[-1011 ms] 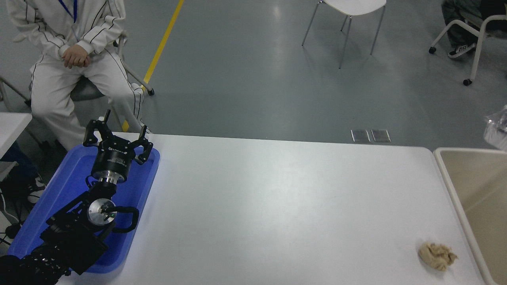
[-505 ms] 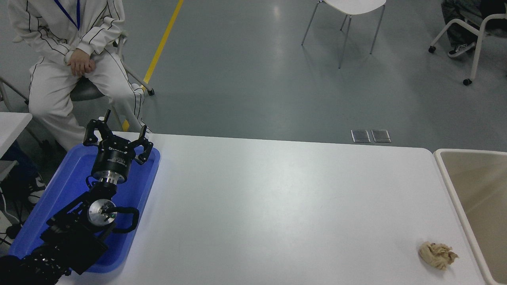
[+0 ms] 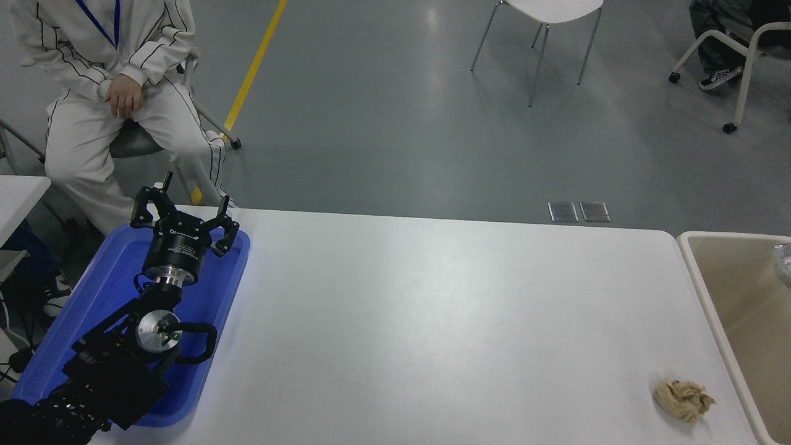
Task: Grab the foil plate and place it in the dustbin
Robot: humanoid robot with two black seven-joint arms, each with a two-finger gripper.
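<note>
Only a sliver of the shiny, crinkled foil plate [image 3: 785,264] shows, at the picture's right edge, inside the outline of the dustbin [image 3: 710,290]. I cannot tell whether it is held or lying there. The dustbin is a large bin with beige walls and a thick off-white rim, standing against the table's right end. My right arm and gripper are out of view. My left gripper [image 3: 183,212] is open and empty, parked at the lower left over the blue tray.
A flat blue tray [image 3: 105,290] lies on the table's left end under my left arm. A crumpled beige paper wad [image 3: 683,399] lies near the front right corner. A person in white sits at the far left. Chairs stand on the floor beyond the table.
A second ago the foil plate showed at the right edge above the bin's far rim. Half a second ago it was out of view. Now a sliver shows lower, within the bin's outline.
</note>
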